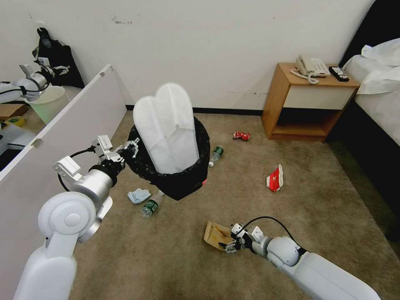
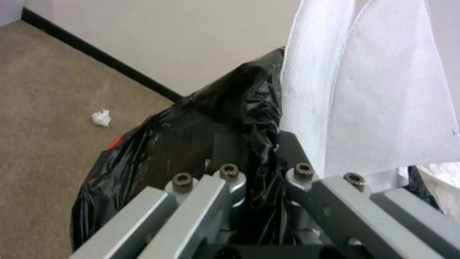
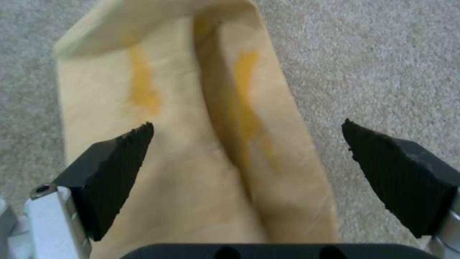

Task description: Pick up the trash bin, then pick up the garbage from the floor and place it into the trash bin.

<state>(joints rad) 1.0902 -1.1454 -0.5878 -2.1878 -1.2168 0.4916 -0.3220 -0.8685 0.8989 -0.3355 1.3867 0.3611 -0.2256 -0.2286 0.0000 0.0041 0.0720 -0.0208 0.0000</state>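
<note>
A hotel-style bedroom is showing here: a bed with rumpled white sheets (image 1: 381,79) is sitting beside a small wooden nightstand (image 1: 308,102) that is carrying a cream corded telephone (image 1: 311,66) and a black remote control (image 1: 338,73), over beige-brown short-pile carpet (image 1: 333,200).

floor (image 1: 175,258): beige carpet, you've got litter spread on it
on it: 2 bottles (image 1: 151,205), mask (image 1: 138,195), can (image 1: 241,135), carton (image 1: 275,178), paper bag (image 1: 215,234)

A small round bin lined with crinkly black plastic (image 1: 171,175) hangs tilted above beige carpet (image 1: 175,258), white flat slippers (image 1: 166,125) upright inside. A stained brown paper bag (image 1: 216,234) lies flat nearby.
</note>
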